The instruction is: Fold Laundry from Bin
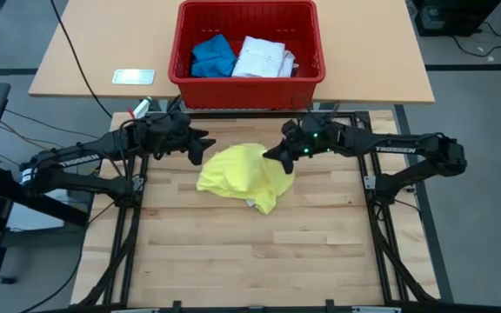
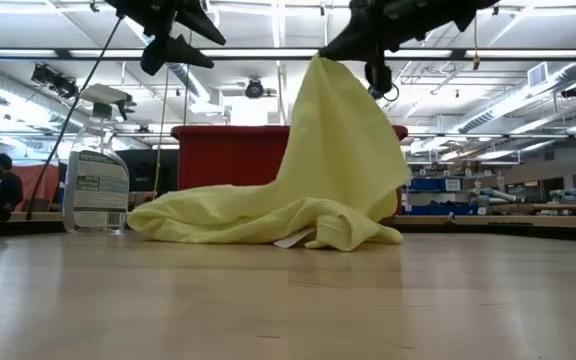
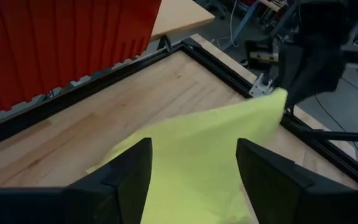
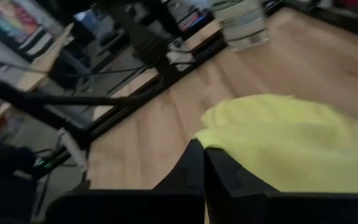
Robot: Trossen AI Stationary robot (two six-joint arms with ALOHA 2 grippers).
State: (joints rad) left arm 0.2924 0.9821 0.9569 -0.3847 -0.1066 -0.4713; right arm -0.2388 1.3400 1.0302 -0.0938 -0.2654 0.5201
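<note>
the bright yellow soft cotton t-shirt (image 1: 243, 176) lies crumpled on the pale wooden table (image 1: 250, 252), in front of the red rectangular plastic bin (image 1: 247, 83), which holds a blue cloth piece (image 1: 212, 56) and a folded white shirt (image 1: 263, 59). the right gripper (image 1: 278, 155) has its jaws pressed together on one edge of the t-shirt and holds that edge up, so the cloth hangs from the jaws in a tall peak and slopes down to the heap on the table.

the left gripper (image 1: 200, 146) hovers with its jaws apart and nothing between them, near the heap's far side. the loose cloth lies just below and ahead of those spread jaws, its long axis running from one gripper toward the other. the left arm is the nearer to the free end, so the next grasp looks to be its job.

the low view alone shows how high the peak is lifted; the high view flattens it. the left wrist view shows yellow cloth between its own fingers (image 3: 123, 171), untouched.
</note>
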